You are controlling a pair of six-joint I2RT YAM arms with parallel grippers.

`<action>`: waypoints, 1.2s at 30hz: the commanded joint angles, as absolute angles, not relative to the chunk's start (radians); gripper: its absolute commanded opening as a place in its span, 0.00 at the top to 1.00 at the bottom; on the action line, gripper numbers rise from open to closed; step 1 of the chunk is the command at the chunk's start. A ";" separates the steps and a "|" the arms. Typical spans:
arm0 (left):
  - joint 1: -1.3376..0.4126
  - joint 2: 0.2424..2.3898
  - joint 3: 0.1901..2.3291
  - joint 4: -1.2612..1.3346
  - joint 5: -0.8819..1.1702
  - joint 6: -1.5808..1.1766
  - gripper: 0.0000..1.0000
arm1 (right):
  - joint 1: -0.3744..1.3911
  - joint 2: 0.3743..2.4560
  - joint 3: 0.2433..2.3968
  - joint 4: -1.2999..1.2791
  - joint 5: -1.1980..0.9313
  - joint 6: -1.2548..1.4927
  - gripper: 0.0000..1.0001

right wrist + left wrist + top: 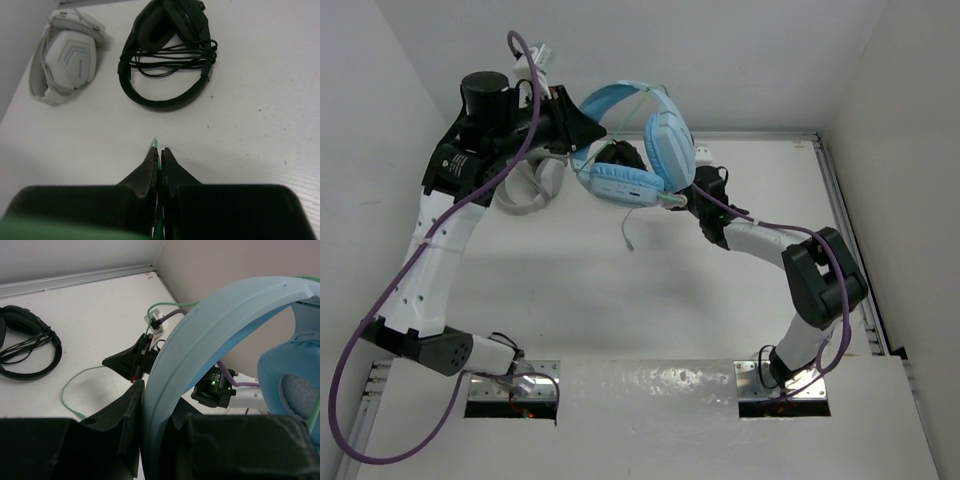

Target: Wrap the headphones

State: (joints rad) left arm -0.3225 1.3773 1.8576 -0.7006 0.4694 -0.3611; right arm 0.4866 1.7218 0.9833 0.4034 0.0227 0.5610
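Observation:
The light blue headphones (640, 140) hang in the air above the back of the table. My left gripper (580, 128) is shut on their headband (200, 335), which passes between its jaws (150, 415). My right gripper (682, 198) sits just below the right earcup (668, 140) and is shut on the thin pale green cable (155, 145). Its fingers (159, 152) are pressed together with the cable sticking out at the tips. A loose length of cable (626, 228) dangles toward the table and also curves over the table in the left wrist view (75, 382).
Black headphones (170, 55) with a bundled cable lie on the table under the blue ones. Light grey headphones (65, 60) lie to their left, partly behind the left arm (535, 185). White walls close in the back and both sides.

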 commanded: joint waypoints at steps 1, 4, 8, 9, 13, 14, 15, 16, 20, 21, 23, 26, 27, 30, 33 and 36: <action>-0.308 1.374 1.914 -0.635 0.411 -0.478 1.00 | 0.491 1.721 0.965 0.551 0.034 0.675 1.00; -0.295 1.391 1.924 -0.624 0.350 -0.569 1.00 | 0.512 1.733 0.977 0.499 0.006 0.698 1.00; -0.239 1.469 2.021 -0.577 0.379 -0.734 1.00 | 0.683 1.756 1.006 0.347 -0.045 0.510 1.00; -0.227 1.495 2.060 -0.583 0.383 -0.751 1.00 | 0.724 1.756 1.006 0.328 -0.040 0.465 1.00; -0.178 1.569 2.174 -0.595 0.310 -0.765 1.00 | 0.862 1.727 0.985 0.267 -0.008 0.362 1.00; -0.155 1.571 2.158 -0.592 0.284 -0.761 1.00 | 0.897 1.718 0.962 0.268 0.018 0.356 1.00; -0.146 1.568 2.146 -0.595 0.266 -0.755 1.00 | 0.914 1.706 0.956 0.268 0.035 0.348 1.00; -0.140 1.566 2.131 -0.597 0.250 -0.747 1.00 | 0.932 1.695 0.953 0.262 0.052 0.336 1.00; -0.132 1.531 1.988 -0.577 0.172 -0.657 1.00 | 1.026 1.695 1.070 0.143 0.098 0.229 1.00; -0.133 1.522 1.909 -0.571 0.164 -0.647 1.00 | 1.038 1.709 1.110 0.068 0.092 0.210 1.00; -0.133 1.508 1.850 -0.564 0.144 -0.612 1.00 | 1.068 1.788 1.292 -0.038 0.068 0.150 1.00; -0.133 1.502 1.775 -0.551 0.155 -0.572 1.00 | 1.071 1.886 1.569 -0.248 -0.018 0.147 1.00; -0.133 1.497 1.758 -0.546 0.158 -0.560 1.00 | 1.072 1.935 1.622 -0.293 -0.041 0.147 1.00; -0.133 1.490 1.708 -0.545 0.141 -0.450 1.00 | 1.075 1.950 1.739 -0.412 -0.089 0.161 1.00; -0.137 1.488 1.665 -0.529 0.114 -0.323 1.00 | 1.074 1.893 1.746 -0.445 -0.091 0.166 1.00; -0.146 1.489 1.560 -0.474 0.035 -0.104 1.00 | 1.074 1.861 1.814 -0.541 -0.068 0.187 1.00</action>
